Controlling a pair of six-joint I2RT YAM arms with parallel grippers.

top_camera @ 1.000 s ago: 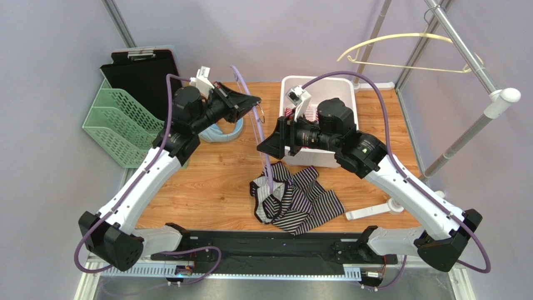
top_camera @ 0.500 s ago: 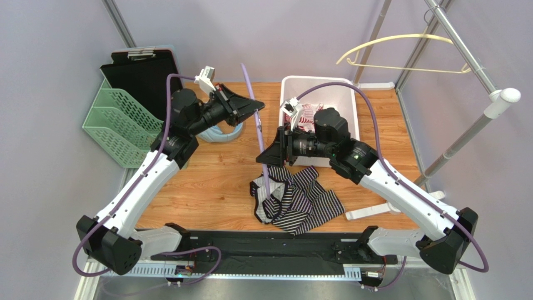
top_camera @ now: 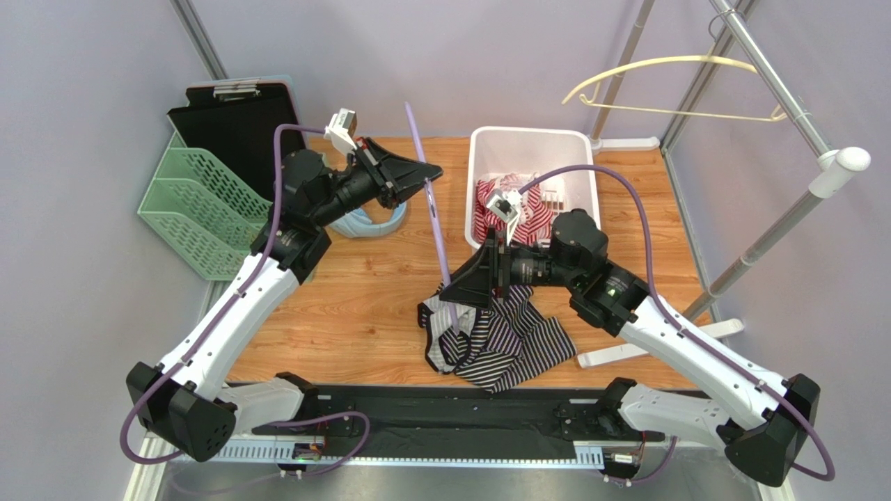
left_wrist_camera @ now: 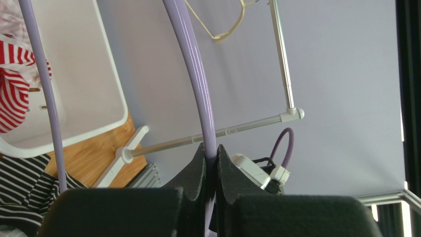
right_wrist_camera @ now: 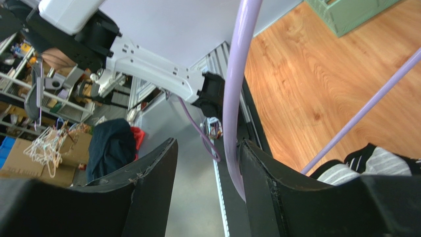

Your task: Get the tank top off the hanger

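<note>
jaws: black fingers (right_wrist_camera: 148, 187) stand apart with the hanger's curved bar between them, close by the right-hand finger and well clear of the other
hanger (right_wrist_camera: 232, 98): lilac; the curved bar runs top to bottom, and a straight bar (right_wrist_camera: 365, 111) slants off to its right
tank top (right_wrist_camera: 380, 163): black-and-white stripes, at the lower end of the hanger's straight bar
counter (right_wrist_camera: 316, 89): wood planks, right of the hanger
green rack (right_wrist_camera: 356, 12): far right of the hanger, at the top edge
left arm (right_wrist_camera: 148, 69): white link with black joints, left of the hanger
dark garment (right_wrist_camera: 111, 148): heaped, left of the hanger, below the arm
</note>
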